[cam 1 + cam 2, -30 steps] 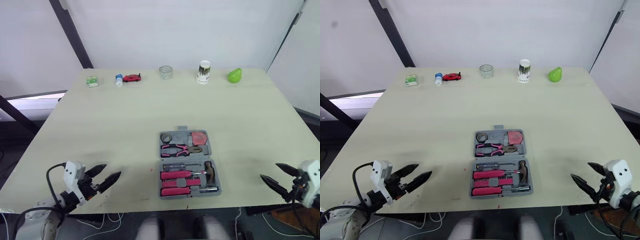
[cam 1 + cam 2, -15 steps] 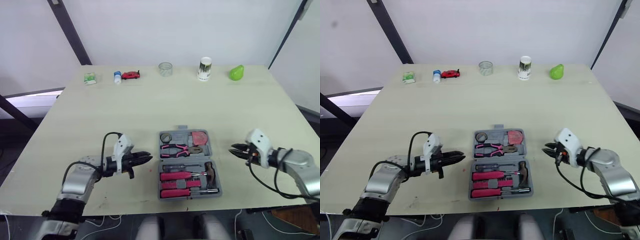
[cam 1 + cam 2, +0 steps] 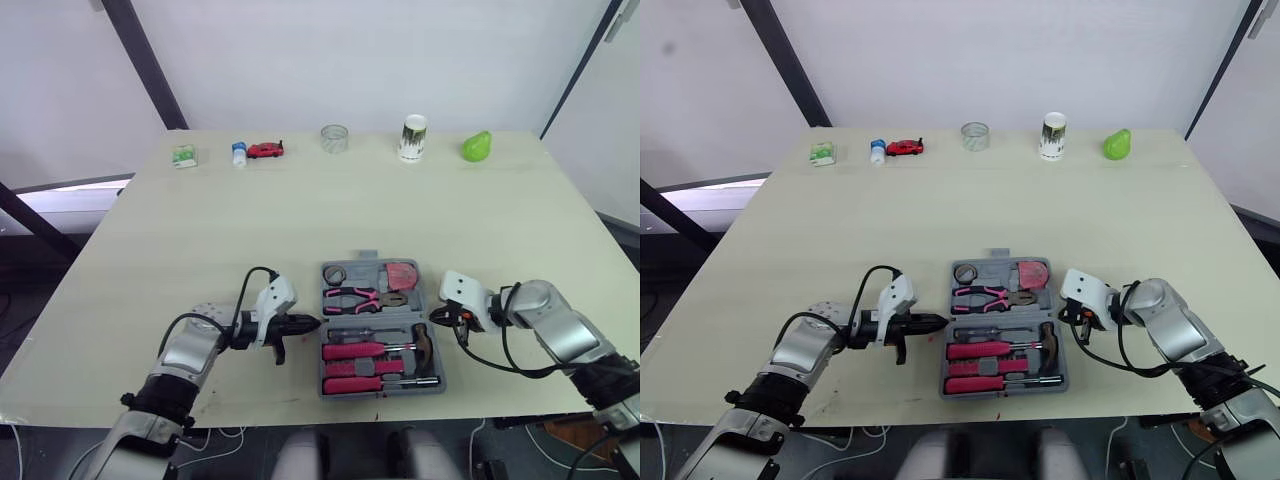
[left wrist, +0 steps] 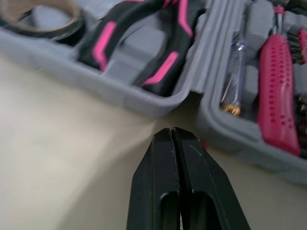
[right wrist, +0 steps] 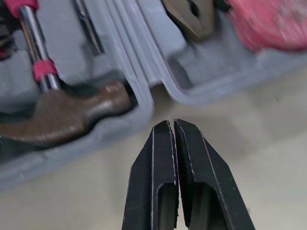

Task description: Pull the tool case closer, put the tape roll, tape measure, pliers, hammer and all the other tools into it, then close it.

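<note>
The grey tool case (image 3: 430,302) lies open near the table's front edge. Its far half holds the tape roll (image 3: 333,275), the red tape measure (image 3: 399,275) and the pink-handled pliers (image 3: 362,298). The near half holds the hammer (image 3: 420,343) and pink screwdrivers (image 3: 358,351). My left gripper (image 3: 312,324) is shut and empty, its tip at the case's left side by the hinge gap (image 4: 192,103). My right gripper (image 3: 437,318) is shut and empty too, pointing at the hinge on the right side, close to the hammer head (image 5: 67,117).
Along the table's far edge stand a green box (image 3: 183,157), a small blue-capped bottle (image 3: 238,153), a red toy car (image 3: 265,150), a clear glass (image 3: 334,138), a white cup (image 3: 412,138) and a green pear (image 3: 475,146). Bare tabletop surrounds the case.
Both arms swung in from the table's front corners to the two sides of the case. Both grippers went from open to shut.
</note>
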Controlling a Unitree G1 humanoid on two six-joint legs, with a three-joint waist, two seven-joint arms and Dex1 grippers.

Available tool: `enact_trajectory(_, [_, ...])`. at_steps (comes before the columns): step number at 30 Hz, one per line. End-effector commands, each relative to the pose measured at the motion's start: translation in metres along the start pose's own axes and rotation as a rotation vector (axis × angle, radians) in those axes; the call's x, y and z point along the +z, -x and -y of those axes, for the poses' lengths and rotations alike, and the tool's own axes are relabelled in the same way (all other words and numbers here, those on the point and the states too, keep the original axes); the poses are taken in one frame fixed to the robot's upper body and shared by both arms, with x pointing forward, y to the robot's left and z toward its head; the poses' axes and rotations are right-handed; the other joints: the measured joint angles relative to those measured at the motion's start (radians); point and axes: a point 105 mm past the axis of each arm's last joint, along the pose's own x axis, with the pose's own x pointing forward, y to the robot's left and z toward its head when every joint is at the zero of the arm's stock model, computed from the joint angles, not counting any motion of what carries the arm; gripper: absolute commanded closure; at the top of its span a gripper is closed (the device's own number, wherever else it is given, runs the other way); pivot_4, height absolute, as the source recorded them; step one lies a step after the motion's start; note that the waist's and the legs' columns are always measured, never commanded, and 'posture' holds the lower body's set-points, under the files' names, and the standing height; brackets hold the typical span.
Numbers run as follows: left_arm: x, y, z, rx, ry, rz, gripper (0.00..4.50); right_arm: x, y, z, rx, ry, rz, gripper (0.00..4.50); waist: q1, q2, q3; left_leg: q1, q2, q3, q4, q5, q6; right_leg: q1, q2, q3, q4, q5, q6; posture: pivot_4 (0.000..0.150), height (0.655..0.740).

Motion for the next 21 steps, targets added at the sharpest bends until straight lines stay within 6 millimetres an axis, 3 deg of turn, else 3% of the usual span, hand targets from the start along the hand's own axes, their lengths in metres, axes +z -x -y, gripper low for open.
enact_trajectory(1, [0.003,-0.007,0.005,-0.032,-0.018,0.009,4.44,0.014,-0.009,-0.006,0.047,0.044,0.016,4.38,-0.001,0.000,0.000,0.000,0.000,0.000,0.000,0.000,0.000,0.000,0.000,0.000,0.000,0.000,0.000,0.150,0.7400])
enact_trajectory(7, [0.006,-0.009,0.008,-0.037,-0.023,0.020,4.44,0.023,-0.014,-0.009,0.054,0.056,0.039,4.38,-0.003,0.000,0.000,0.002,0.000,0.000,0.001,0.000,0.000,0.000,0.001,0.000,0.005,0.000,0.000,0.150,0.7400])
enact_trajectory(21, [0.016,-0.005,0.017,-0.042,-0.036,0.006,4.44,0.024,-0.012,-0.024,0.083,0.026,0.057,4.38,-0.004,0.000,0.000,0.002,0.000,0.000,0.004,0.000,0.000,0.000,0.000,0.001,0.008,0.000,0.000,0.150,0.7400])
